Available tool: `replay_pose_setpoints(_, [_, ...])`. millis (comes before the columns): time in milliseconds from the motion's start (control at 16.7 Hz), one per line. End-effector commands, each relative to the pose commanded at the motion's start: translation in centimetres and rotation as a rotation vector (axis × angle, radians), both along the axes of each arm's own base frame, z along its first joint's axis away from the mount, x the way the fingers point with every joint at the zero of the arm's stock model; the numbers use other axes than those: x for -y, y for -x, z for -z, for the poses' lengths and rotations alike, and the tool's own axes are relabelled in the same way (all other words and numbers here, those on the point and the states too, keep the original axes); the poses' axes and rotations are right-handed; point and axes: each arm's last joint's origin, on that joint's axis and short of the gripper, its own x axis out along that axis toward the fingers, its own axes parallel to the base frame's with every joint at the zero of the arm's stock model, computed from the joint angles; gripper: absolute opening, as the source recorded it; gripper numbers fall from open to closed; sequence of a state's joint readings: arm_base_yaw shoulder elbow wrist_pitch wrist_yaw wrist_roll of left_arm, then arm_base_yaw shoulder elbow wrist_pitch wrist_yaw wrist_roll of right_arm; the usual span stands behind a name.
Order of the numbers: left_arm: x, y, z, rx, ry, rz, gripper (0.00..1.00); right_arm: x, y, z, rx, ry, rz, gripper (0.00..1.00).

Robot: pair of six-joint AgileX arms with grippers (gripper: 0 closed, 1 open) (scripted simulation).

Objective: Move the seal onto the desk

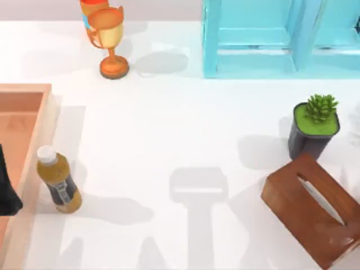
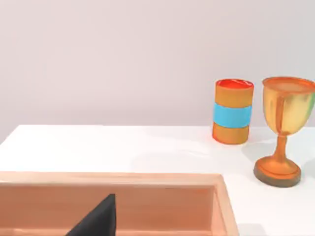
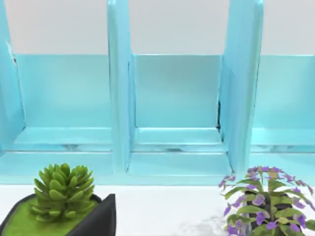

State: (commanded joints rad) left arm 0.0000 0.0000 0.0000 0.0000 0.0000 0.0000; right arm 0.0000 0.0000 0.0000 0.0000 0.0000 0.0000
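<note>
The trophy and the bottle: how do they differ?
The trophy is a shiny gold, open cup on a thin stem; the bottle is amber, white-capped and dark-labelled. The trophy stands at the table's far edge by a can, the bottle nearer, beside the tray. Both stand upright on the desk.

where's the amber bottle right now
In the top view the amber bottle stands upright on the white desk at its left side, just beside the wooden tray.

Smooth white desk (image 1: 169, 129), matt wooden tray (image 1: 22, 112), glossy wooden tissue box (image 1: 304, 208), shiny metallic trophy (image 1: 109, 39).
</note>
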Motion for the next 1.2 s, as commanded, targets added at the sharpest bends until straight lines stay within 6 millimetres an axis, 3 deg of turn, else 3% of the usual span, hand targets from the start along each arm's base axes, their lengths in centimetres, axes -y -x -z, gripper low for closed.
replay_pose_setpoints(240, [-0.1,0.0,-0.5,-0.031,-0.009,-0.009,1.00,0.0,0.0,0.0,0.000,0.000,0.000,1.00])
replay_pose_setpoints(600, [-1.1,-1.5,-4.9,-0.367,-0.076,-0.065,1.00,0.0,0.0,0.0,0.000,0.000,0.000,1.00])
replay_pose_setpoints(900, [-3.1,-6.4,-7.4,-0.861,-0.102,-0.084,1.00,0.0,0.0,0.0,0.000,0.000,0.000,1.00])
replay_pose_setpoints(1200, [-6.2,-11.7,-8.1,-1.267,-0.078,-0.050,1.00,0.0,0.0,0.0,0.000,0.000,0.000,1.00])
